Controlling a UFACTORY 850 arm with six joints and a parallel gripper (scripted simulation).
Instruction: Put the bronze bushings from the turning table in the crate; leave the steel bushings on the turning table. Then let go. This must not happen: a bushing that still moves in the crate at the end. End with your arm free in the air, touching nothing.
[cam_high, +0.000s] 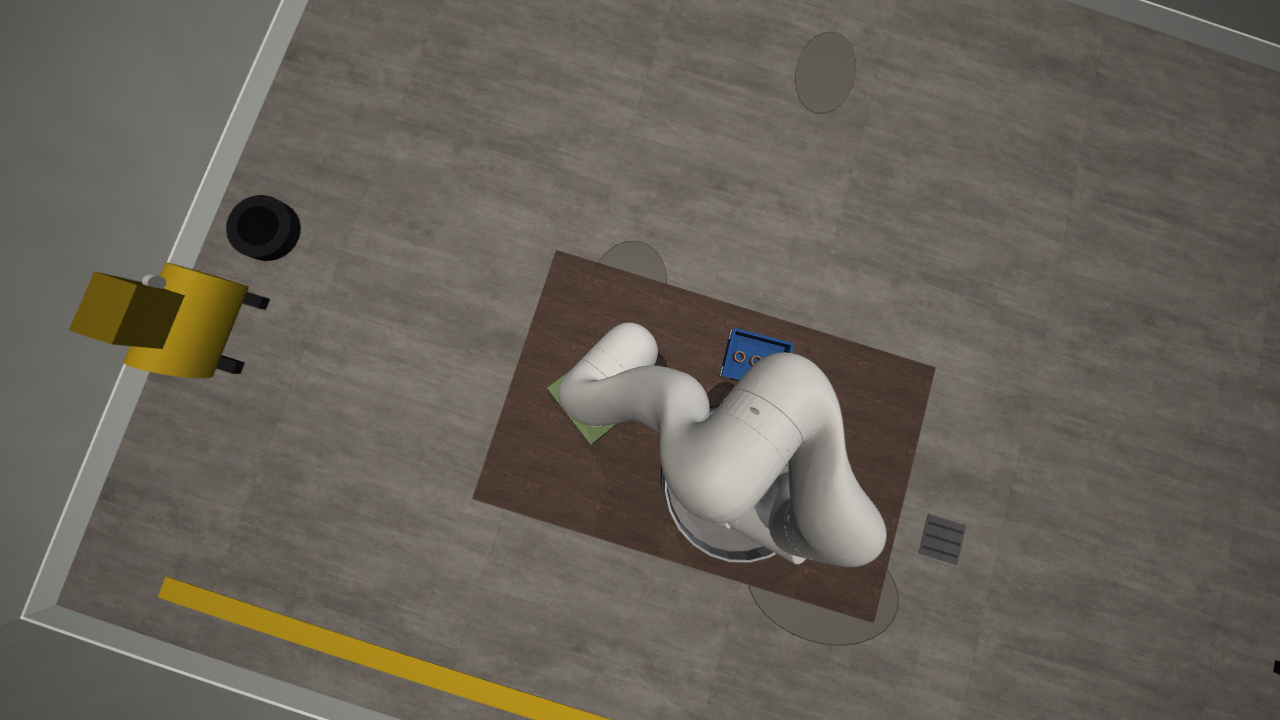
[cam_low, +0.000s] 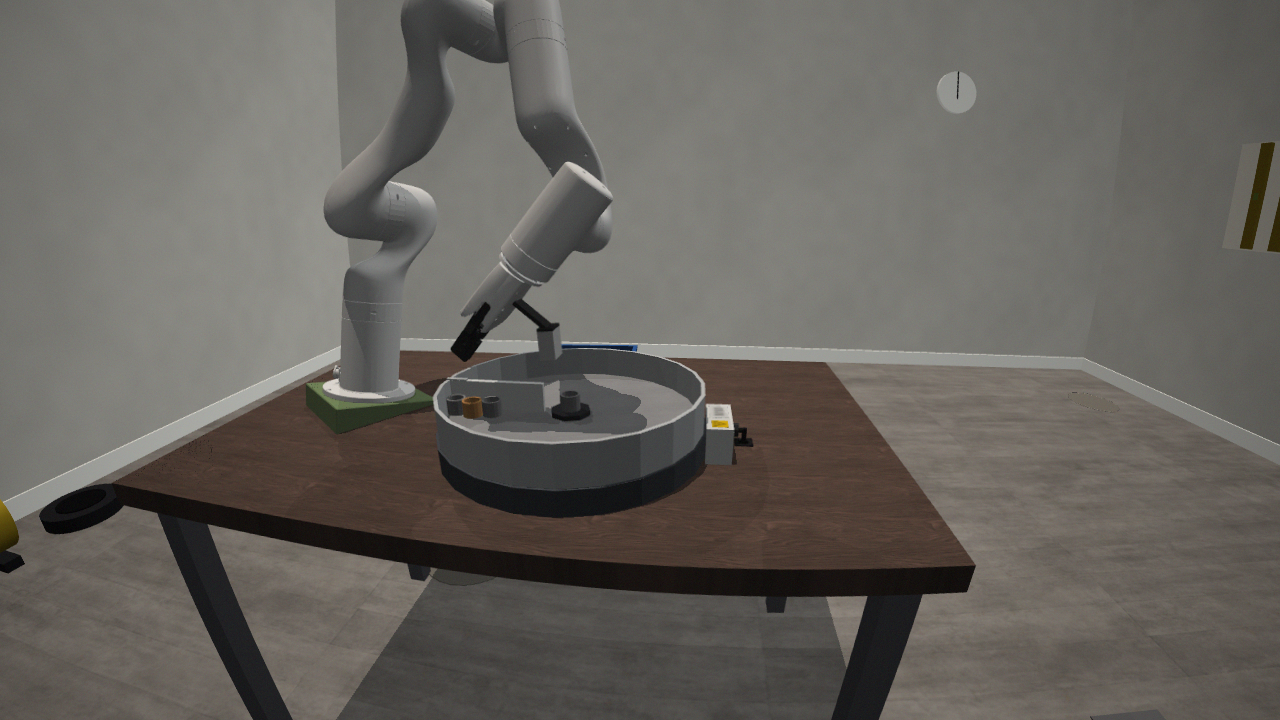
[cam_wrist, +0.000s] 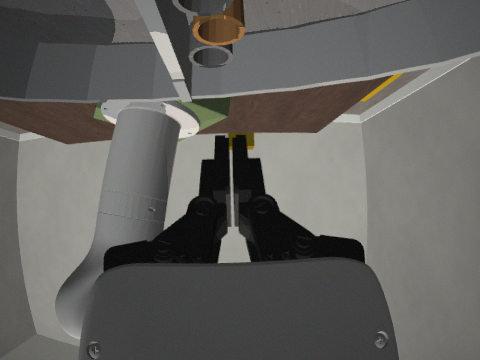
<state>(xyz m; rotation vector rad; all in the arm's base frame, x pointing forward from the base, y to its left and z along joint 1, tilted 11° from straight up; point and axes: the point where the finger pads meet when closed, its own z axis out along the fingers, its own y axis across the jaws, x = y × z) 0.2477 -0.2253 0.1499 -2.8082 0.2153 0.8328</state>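
Note:
My gripper (cam_low: 462, 351) (cam_wrist: 230, 155) is shut and empty, above the near-base rim of the grey turning table (cam_low: 572, 461) (cam_wrist: 310, 60). A bronze bushing (cam_low: 471, 408) (cam_wrist: 239, 15) stands inside between a steel bushing (cam_low: 454, 405) (cam_wrist: 210, 56) and another steel bushing (cam_low: 491, 407) (cam_wrist: 202, 5), all beside the divider wall. The blue crate (cam_high: 771, 350) (cam_low: 599, 346) holds two bronze bushings, one bushing (cam_high: 733, 356) left of the other bushing (cam_high: 751, 360); the arm hides part of the crate. The gripper is hidden under the arm in the top view.
A thin divider (cam_low: 501, 391) crosses the turning table. A grey cylinder (cam_low: 570, 400) stands on a dark base there. A white box (cam_low: 718, 443) is on its outer wall. The robot stands on a green wedge (cam_high: 590, 434) (cam_low: 344, 416).

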